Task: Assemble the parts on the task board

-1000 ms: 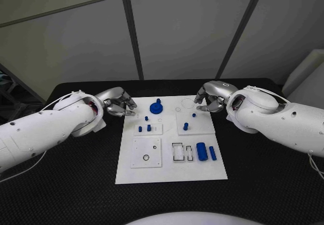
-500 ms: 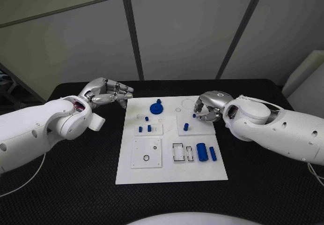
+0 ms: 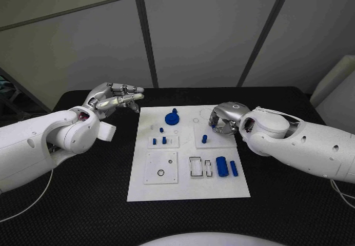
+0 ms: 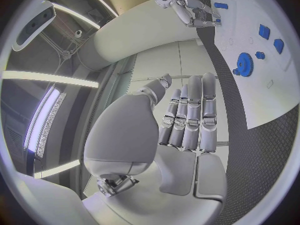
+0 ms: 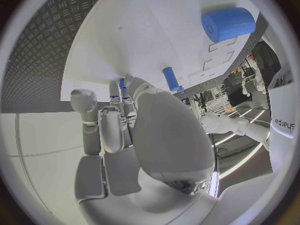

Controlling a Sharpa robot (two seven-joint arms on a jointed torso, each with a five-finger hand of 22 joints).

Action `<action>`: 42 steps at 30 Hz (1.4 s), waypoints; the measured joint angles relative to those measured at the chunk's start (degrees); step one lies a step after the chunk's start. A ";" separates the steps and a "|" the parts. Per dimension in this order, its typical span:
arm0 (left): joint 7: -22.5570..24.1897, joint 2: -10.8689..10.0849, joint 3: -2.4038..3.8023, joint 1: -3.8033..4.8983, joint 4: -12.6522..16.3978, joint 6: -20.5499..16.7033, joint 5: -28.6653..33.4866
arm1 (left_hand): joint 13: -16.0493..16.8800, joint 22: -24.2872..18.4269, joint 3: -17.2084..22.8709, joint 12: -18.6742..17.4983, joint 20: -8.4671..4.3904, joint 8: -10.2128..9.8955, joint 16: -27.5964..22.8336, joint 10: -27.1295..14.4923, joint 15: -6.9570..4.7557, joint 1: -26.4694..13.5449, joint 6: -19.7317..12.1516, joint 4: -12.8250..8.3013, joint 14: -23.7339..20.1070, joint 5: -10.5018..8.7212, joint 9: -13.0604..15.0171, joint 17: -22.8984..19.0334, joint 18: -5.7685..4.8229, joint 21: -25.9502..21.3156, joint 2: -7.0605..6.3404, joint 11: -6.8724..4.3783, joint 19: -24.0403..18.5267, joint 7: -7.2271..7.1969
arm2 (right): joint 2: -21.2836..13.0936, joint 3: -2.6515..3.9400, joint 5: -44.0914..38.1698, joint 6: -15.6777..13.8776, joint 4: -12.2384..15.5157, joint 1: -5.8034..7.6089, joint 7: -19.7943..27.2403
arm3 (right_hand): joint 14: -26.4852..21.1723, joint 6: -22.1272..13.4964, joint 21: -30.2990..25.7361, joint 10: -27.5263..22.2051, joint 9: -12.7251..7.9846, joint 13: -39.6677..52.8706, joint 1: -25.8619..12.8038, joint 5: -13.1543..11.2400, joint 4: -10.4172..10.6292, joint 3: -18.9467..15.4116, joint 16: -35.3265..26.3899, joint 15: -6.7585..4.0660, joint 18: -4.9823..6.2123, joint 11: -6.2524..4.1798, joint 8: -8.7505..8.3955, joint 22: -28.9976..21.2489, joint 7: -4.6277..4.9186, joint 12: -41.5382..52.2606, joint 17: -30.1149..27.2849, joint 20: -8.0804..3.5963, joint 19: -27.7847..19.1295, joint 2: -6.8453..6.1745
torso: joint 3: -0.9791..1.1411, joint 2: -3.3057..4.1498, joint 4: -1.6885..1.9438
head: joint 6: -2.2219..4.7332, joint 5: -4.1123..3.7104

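The white task board (image 3: 189, 187) lies mid-table. On it are a blue gear (image 3: 172, 119), short blue pegs (image 3: 162, 140), a peg (image 3: 203, 137) on the right plate, and two blue cylinders (image 3: 222, 165) lying flat. My right hand (image 3: 224, 122) hovers low over the board's far right part with its fingers curled down. In the right wrist view its fingertips (image 5: 116, 92) are at a small blue peg (image 5: 122, 84); whether they grip it is unclear. My left hand (image 3: 115, 97) is raised left of the board's far corner, fingers straight and apart from everything, with nothing in it (image 4: 187, 120).
The black table (image 3: 74, 205) surrounds the board. A square plate with a ring outline (image 3: 160, 167) and narrow slots (image 3: 196, 166) sit on the board's near half. The left wrist view shows the gear (image 4: 244, 62) and my right hand (image 4: 194, 12) over the board (image 4: 275, 90).
My left hand has lifted away from the board's left edge and straightened its fingers. My right hand has come down and inward over the small peg on the far right.
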 measured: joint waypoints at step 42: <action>-0.61 0.38 0.00 -0.08 -0.32 0.12 1.87 | -0.07 -0.33 0.24 0.43 -0.22 0.27 -0.84 0.00 -0.19 0.61 0.69 -0.23 0.20 0.00 -0.02 -0.96 -0.02 -0.45 0.60 0.02 0.23 0.29 | -2.70 0.00 -5.02 -5.00 8.07 -0.35 -2.69 | -0.21 5.35 4.85 5.31 0.48 0.09 1.07 -0.65 -7.87 7.50 1.80 -0.63 -0.91 0.20 -0.11 6.00 -0.19 -1.08 -0.02 -0.92 1.32 1.06 | 0.01 -0.07 -0.09 | -0.06 -0.40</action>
